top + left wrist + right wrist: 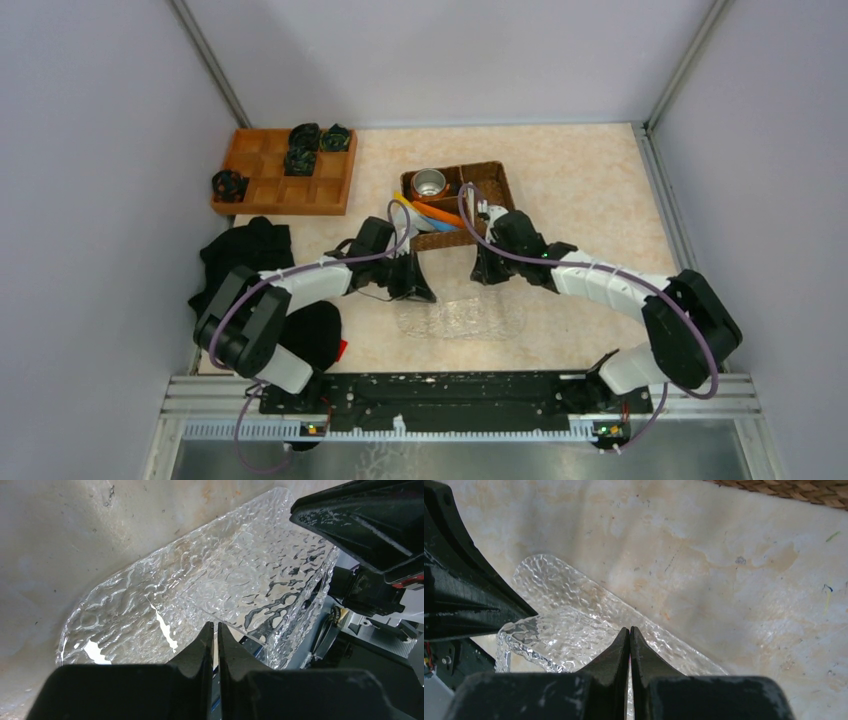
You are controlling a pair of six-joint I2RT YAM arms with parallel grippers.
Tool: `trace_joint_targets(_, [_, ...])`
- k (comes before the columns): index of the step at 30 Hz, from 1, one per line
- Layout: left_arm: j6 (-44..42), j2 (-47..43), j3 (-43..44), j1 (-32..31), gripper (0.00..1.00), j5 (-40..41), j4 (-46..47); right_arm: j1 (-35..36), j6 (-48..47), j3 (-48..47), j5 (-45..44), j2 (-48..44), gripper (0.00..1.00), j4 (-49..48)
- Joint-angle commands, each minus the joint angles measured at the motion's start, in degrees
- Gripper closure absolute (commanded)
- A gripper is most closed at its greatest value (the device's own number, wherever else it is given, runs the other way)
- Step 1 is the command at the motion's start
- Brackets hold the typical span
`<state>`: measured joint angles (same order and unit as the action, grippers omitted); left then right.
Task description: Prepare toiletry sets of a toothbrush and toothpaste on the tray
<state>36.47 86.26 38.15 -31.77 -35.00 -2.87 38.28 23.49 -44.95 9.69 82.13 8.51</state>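
Note:
The clear bumpy tray (465, 320) lies between my arms near the table's front; it also shows in the left wrist view (225, 570) and the right wrist view (564, 625). My left gripper (415, 290) (216, 625) is shut on nothing, above the left part of the tray. My right gripper (487, 275) (629, 629) is shut on nothing too, above the tray's far rim further right. The tray lies flat, and nothing lies on it. The toothbrushes and the orange, blue and yellow tubes (438, 215) lie in the wicker basket (500, 185) behind the grippers.
A steel cup (432, 183) stands in the basket's left compartment. An orange wooden compartment tray (270, 185) with several black pieces sits at the back left. Black cloth (245, 250) lies by the left arm. Walls close in both sides.

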Motion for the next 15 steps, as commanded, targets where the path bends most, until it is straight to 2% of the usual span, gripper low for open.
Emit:
trace_joint_targets(1, [-0.7,0.6,1.9,-0.2,0.88,0.4,1.3,0.8,1.0,1.7,-0.6,-3.9,1.0,-1.6])
trace_joint_targets(15, [-1.1,2.1,3.3,-0.3,0.9,0.9,0.9,1.4,1.5,4.0,-1.4,-6.3,1.0,-1.3])
